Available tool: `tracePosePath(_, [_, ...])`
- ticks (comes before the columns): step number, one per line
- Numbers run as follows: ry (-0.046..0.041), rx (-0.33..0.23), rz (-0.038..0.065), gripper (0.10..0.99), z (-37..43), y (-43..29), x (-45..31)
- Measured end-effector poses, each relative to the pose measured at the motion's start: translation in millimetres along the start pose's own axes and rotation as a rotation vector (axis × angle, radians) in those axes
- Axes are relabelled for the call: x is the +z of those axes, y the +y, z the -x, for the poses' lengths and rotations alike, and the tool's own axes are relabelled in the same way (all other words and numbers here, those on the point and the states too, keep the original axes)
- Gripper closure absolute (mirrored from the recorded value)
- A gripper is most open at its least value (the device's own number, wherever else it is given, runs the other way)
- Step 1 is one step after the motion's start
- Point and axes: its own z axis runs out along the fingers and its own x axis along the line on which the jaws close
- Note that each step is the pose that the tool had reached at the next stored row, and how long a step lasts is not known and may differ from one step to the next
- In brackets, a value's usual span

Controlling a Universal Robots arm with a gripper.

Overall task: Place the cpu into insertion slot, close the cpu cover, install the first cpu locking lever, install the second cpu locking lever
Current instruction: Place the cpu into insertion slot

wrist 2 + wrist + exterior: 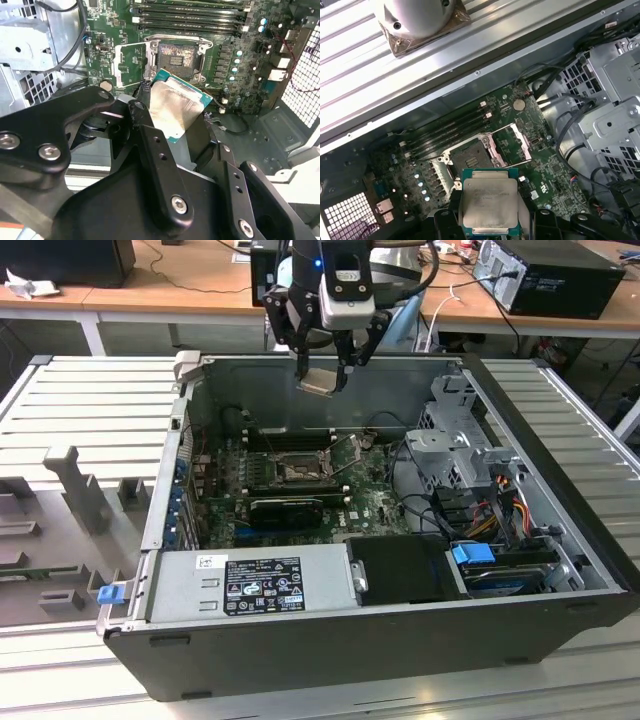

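The cpu (490, 202) is gripped between the closed fingers (150, 145) of the gripper (322, 380), high over the case. The insertion slot (472, 156) is seen well below the fingers, with the cpu cover (492, 146) lifted open beside it. If the chip were set down crooked, the tiny pins could be bent. The lifted cover could be bumped. Black cables (560, 120) are seen off to one side.

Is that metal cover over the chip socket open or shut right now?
Open. The cover is swung aside from the slot, whose dark pin field is bare; the gripper holds the cpu clear of it.
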Motion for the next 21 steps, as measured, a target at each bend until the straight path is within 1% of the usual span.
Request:
tracePosePath(8, [-0.0070,0.082,0.001,0.557,0.0,0.0,0.2])
tracePosePath(17, [-0.0135,0.158,0.002,0.557,0.0,0.0,0.5])
tracePosePath(19, [-0.0164,0.193,0.003,0.557,0.0,0.0,0.6])
tracePosePath(21, [-0.0181,0.212,0.003,0.557,0.0,0.0,0.7])
